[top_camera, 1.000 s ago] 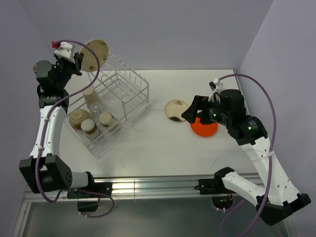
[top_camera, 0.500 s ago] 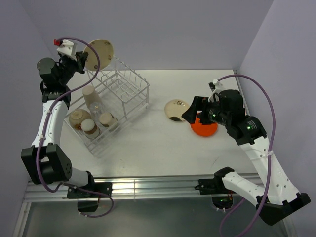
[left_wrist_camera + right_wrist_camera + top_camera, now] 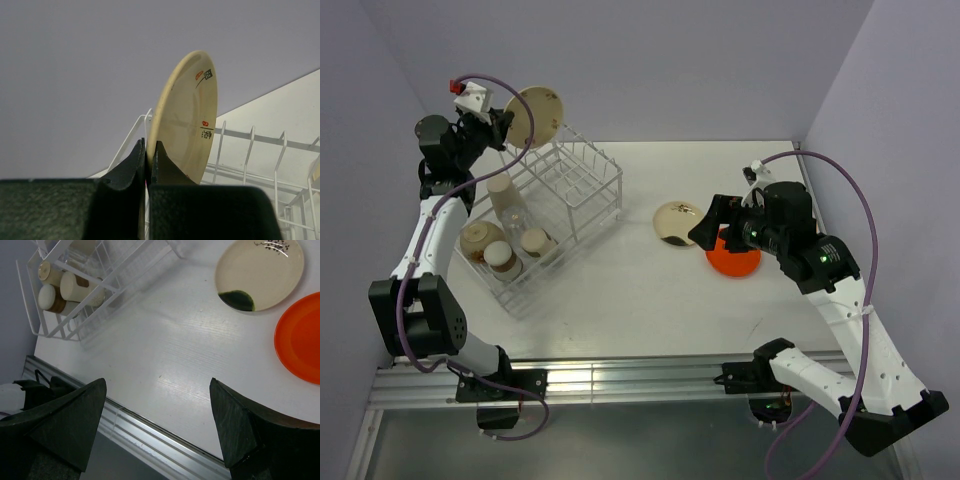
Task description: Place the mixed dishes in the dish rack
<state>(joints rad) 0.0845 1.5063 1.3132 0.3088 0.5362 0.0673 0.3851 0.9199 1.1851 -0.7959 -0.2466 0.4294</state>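
— Left claw?
— Clenched on the rim of a cream plate, pinched near its lower edge.
— Where, exactly?
— Up high by the back wall, held on edge over the far left corner of the dish rack (the tall slotted section, not the low tray). Red and black marks visible on the plate's face in the left wrist view.
— Touching the wires?
— Cannot tell. Lower rim hidden behind the fingers.
— Anything in the way up there?
— Upright white wires right behind and below the plate, nothing else close.
— And the low tray section?
— Crowded. Tall beige cup standing at the back, clear glass just in front of it, bowl to the left, two short cups toward the near edge, all packed close together.
— Right claw?
— Spread wide, gripping nothing. Hovering above the table, well apart from the rack.
— Underneath it?
— A second cream plate, flat on the table, with a dark patch at one side and a small brown motif at the other. Orange plate just beside it, also flat, a narrow gap between the two. Neither touched by the fingers.
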